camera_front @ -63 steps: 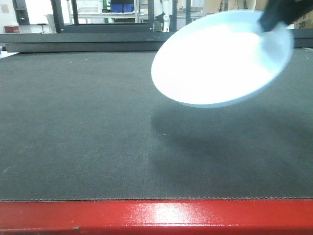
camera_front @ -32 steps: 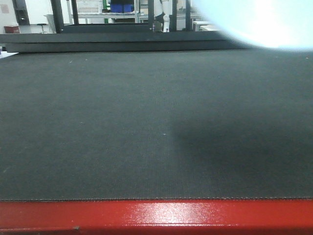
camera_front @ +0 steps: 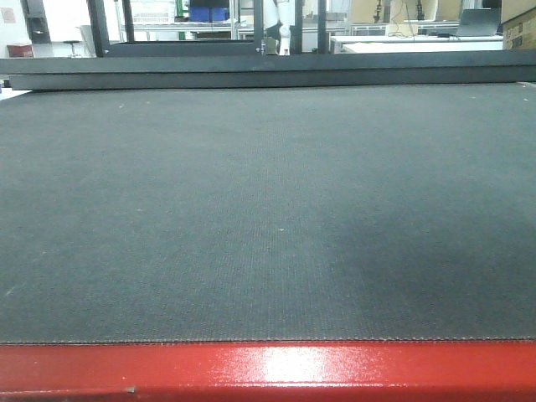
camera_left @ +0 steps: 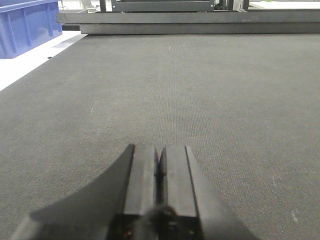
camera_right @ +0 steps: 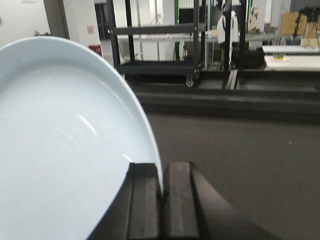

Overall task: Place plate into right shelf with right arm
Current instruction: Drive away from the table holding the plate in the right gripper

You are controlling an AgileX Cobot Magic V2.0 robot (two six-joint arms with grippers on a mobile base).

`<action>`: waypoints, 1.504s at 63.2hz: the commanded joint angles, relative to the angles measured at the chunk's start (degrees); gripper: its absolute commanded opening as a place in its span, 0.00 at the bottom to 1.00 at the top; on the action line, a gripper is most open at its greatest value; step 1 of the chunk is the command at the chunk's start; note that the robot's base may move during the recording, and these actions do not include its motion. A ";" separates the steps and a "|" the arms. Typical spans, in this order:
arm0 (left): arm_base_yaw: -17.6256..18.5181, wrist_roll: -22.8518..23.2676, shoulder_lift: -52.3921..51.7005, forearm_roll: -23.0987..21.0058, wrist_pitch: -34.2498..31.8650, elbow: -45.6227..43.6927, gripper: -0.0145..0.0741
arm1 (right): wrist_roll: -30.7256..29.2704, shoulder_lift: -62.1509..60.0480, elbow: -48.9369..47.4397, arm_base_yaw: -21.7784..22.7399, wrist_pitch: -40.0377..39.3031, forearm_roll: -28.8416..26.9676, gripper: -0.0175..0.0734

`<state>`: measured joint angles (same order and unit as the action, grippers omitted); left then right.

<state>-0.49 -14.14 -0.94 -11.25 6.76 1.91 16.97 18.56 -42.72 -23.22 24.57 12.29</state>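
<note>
The plate [camera_right: 60, 150], white with a pale blue tint, fills the left half of the right wrist view and stands nearly on edge above the dark mat. My right gripper [camera_right: 162, 167] is shut on the plate's rim, one finger on its inner face and one behind it. Neither the plate nor the right arm appears in the front view. My left gripper [camera_left: 159, 148] is shut with nothing in it, low over the mat [camera_left: 200, 90]. The right shelf is out of view.
The dark grey mat [camera_front: 251, 209] covers the table, which has a red front edge [camera_front: 268, 368] and a raised dark ledge [camera_front: 251, 71] along the back. A black wheeled cart [camera_right: 160, 50] stands beyond the table. A blue bin [camera_left: 25, 25] sits off the table's left side.
The plate, held by the right gripper, rose up and out through the top right of the front view. Its shadow on the mat has faded.
</note>
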 commanded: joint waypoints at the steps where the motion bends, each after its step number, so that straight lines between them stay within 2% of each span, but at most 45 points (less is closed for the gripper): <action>1: 0.09 0.14 -0.65 -0.22 -4.88 0.46 0.11 | -0.35 0.52 -1.71 0.30 -7.23 1.00 0.25; 95: 0.09 0.14 -0.65 -0.22 -4.88 0.46 0.11 | -0.35 0.52 -1.71 0.30 -7.22 1.00 0.25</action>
<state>-0.49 -14.14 -0.94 -11.25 6.76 1.91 16.97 18.56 -42.72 -23.22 23.07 12.31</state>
